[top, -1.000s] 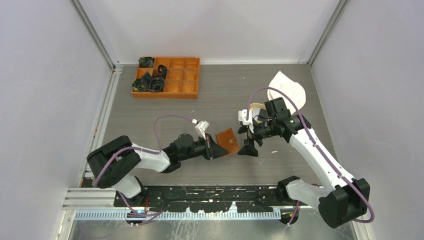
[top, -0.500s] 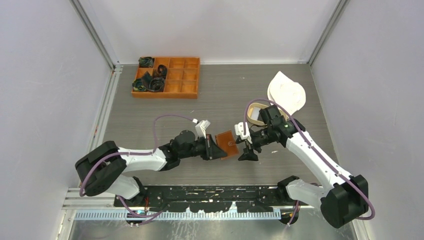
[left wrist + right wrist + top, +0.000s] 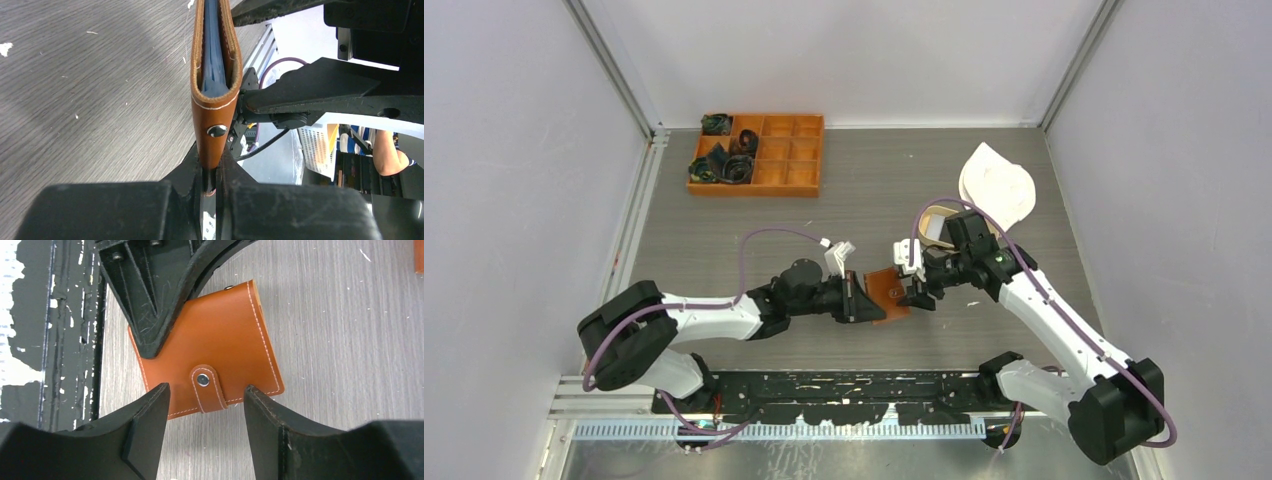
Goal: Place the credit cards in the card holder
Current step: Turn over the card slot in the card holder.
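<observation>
Hanging over the middle of the grey table (image 3: pixel 724 240), between the two arms, the card holder (image 3: pixel 889 287) was kept up on its edge. It was clamped at one corner by the left gripper (image 3: pixel 869 300), whose jaws were pressed tight on the brown leather. The right gripper (image 3: pixel 206 390) was placed at the other edge with its jaws apart, one on each side of the little strap (image 3: pixel 214 392). Nothing was held in it. Grey-blue clear plastic sleeves were tucked inside the fold. No cards could be made out.

The step in hand was judged to be the opening of the snapped strap. To be done well, the strap should be pinched near its tip, by the stud (image 3: pixel 202 379), and pulled straight off the leather while the holder is kept steady. If the whole edge were pinched, the fold would only be squeezed shut.

Plain pale walls (image 3: pixel 524 200) were set round the table. Its top was streaked like wood and dotted with white specks (image 3: pixel 5 48). An orange compartment box (image 3: pixel 757 155) was placed at the back left and a white shape (image 3: pixel 999 185) at the back right. A tan-rimmed tray (image 3: pixel 930 213) was half hidden by the right arm.
</observation>
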Robot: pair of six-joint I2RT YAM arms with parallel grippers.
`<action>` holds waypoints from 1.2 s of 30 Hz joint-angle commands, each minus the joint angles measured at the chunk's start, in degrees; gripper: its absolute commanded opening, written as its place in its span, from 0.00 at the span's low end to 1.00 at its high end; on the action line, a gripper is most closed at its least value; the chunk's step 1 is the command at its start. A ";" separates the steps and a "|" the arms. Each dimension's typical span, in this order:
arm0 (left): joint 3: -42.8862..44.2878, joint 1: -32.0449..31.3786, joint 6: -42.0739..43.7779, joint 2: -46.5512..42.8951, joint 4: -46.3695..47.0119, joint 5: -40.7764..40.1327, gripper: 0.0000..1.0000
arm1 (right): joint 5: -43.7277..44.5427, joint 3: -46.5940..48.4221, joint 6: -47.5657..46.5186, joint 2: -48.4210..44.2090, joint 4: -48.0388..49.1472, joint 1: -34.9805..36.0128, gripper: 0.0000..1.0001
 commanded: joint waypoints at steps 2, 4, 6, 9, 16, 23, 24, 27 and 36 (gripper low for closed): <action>2.93 -1.00 -2.00 0.40 2.21 -0.05 0.00 | 2.50 -0.55 1.39 -1.28 4.26 2.05 0.60; 3.56 -1.40 -2.38 0.78 2.23 0.32 0.00 | 2.86 -0.86 0.53 -0.90 4.01 3.03 0.60; 4.01 -1.45 -2.52 0.97 2.29 0.60 0.00 | 3.00 -1.24 -0.63 -0.57 3.60 3.65 0.59; 4.22 -1.45 -2.59 1.29 3.30 0.09 0.00 | 4.54 -1.70 -1.05 -0.21 3.95 4.38 0.58; 3.11 -1.50 -4.43 0.67 5.88 0.41 0.00 | 9.52 -2.37 -2.04 1.04 4.69 6.67 0.52; 2.33 -1.50 -7.53 1.42 14.09 0.49 0.00 | 12.84 -3.05 -1.24 2.03 6.78 9.25 0.44; 2.29 -1.45 -8.03 1.57 14.63 0.56 0.00 | 13.19 -2.97 -1.00 2.34 7.01 9.68 0.42; 1.93 -1.45 -8.74 1.99 15.74 1.05 0.00 | 13.02 -2.78 -0.53 2.82 7.16 10.19 0.35; 1.08 -1.36 -8.65 2.56 17.41 1.27 0.00 | 13.51 -1.66 2.92 2.41 7.94 10.17 0.05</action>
